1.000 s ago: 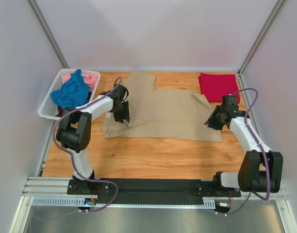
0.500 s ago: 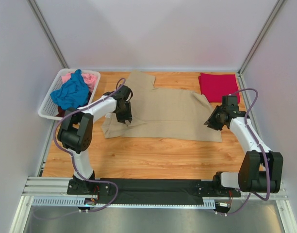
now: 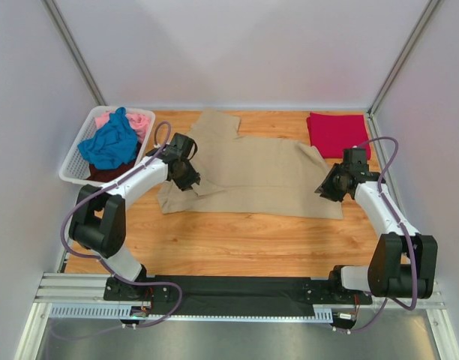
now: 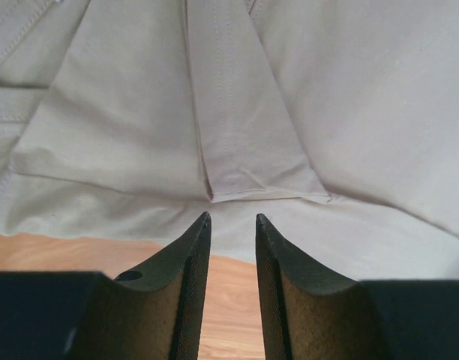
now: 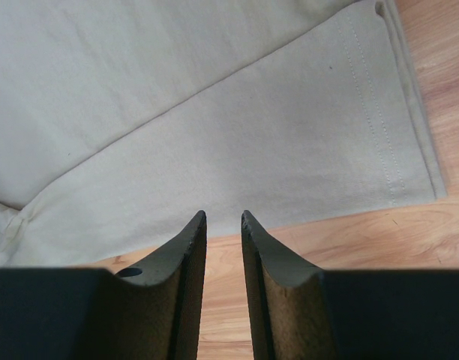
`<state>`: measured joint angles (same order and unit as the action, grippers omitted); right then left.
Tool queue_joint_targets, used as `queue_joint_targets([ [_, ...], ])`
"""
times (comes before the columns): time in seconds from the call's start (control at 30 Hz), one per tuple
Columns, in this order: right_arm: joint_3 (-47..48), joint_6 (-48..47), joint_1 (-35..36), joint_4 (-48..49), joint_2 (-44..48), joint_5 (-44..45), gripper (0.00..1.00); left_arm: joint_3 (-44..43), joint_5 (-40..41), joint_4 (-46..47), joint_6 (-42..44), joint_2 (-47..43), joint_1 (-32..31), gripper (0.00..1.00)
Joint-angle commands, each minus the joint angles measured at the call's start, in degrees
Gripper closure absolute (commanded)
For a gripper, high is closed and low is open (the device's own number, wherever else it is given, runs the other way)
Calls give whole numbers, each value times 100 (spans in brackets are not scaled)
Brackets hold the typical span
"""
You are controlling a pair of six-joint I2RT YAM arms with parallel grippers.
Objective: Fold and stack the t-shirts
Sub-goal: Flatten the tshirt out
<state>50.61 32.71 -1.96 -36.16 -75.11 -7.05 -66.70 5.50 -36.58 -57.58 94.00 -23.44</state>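
Tan cloth fills the middle of the overhead view: the tan t-shirt (image 3: 259,176) lies spread flat, long axis running left to right across the wooden surface (image 3: 229,240). One arm sits at each end. The left gripper (image 3: 186,174) is over the shirt's near-left part, and the right gripper (image 3: 325,189) is at the near-right corner. The folded red t-shirt (image 3: 336,133) waits far right. The blue t-shirt (image 3: 109,144) and pink t-shirt (image 3: 139,120) sit heaped in the white basket (image 3: 70,169) far left.

Over to the left wrist: the left gripper (image 4: 232,219) shows a narrow gap, nothing pinched. A folded flap (image 4: 244,150) lies dead ahead, with its edge just past the tips.

Right wrist now: the right gripper (image 5: 223,215) is also narrowly parted and empty. It hovers over bare wood at the shirt's near edge, with the stitched hem (image 5: 379,112) off to one side. Plenty of room near the arms, I'd judge, for a fold toward either end.
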Motion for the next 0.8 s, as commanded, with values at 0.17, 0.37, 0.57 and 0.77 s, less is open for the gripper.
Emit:
queue_joint_targets([
  [0.17, -42, -133, -15, 224, 76, -33, 73, 15, -110, 97, -1598, 207, 6, 61],
  [0.37, -60, -195, -68, 259, 32, -16, 74, 52, 91, 152, -1704, 391, 6, 61],
  [0.57, -95, -221, -138, 312, -4, -60, 74, -80, 136, -69, -1642, 541, 6, 60],
  [0.77, -86, -212, -147, 329, -21, -77, 73, -63, 136, -43, -1704, 620, 6, 60],
])
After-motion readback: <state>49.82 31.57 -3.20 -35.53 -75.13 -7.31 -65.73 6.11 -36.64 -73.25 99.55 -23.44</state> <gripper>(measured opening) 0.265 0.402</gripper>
